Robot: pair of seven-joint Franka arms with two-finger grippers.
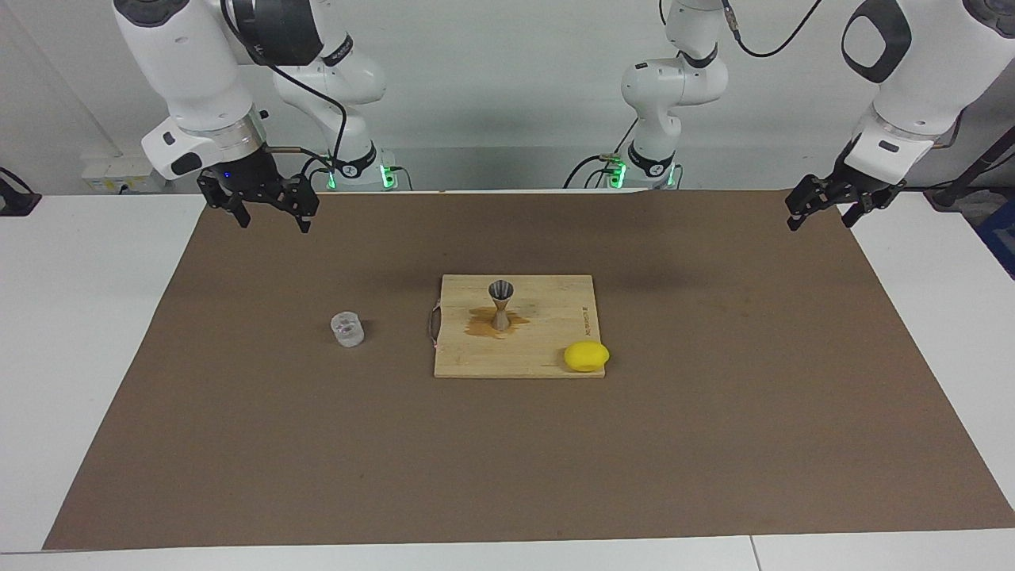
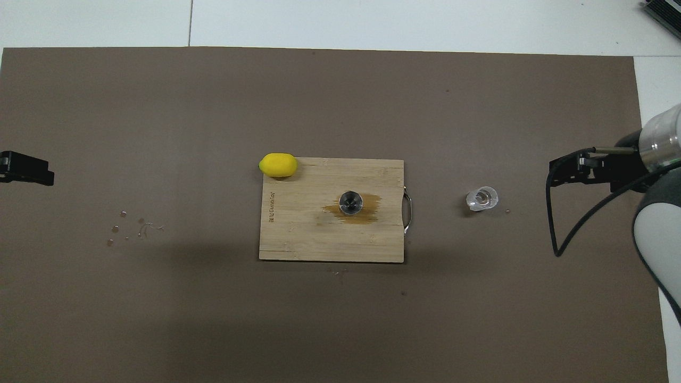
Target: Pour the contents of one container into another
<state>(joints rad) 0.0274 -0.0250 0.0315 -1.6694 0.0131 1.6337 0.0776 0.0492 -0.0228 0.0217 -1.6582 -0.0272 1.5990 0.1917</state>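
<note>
The small clear glass cup (image 1: pixel 347 329) (image 2: pixel 482 198) stands upright on the brown mat, between the cutting board and the right arm's end of the table. The grey metal jigger (image 1: pixel 500 304) (image 2: pixel 350 202) stands upright in the middle of the wooden cutting board (image 1: pixel 547 349) (image 2: pixel 298 234), on a brown wet stain. My right gripper (image 1: pixel 271 220) (image 2: pixel 556 175) hangs open and empty over the mat at the right arm's end, well apart from the cup. My left gripper (image 1: pixel 820 222) (image 2: pixel 26 171) waits open and empty over the mat's edge at the left arm's end.
A yellow lemon (image 1: pixel 586 356) (image 2: pixel 277 164) lies at the board's corner farthest from the robots, toward the left arm's end. The board has a metal handle (image 2: pixel 407 213) on the side facing the cup. Small droplets (image 2: pixel 127 229) dot the mat near the left arm's end.
</note>
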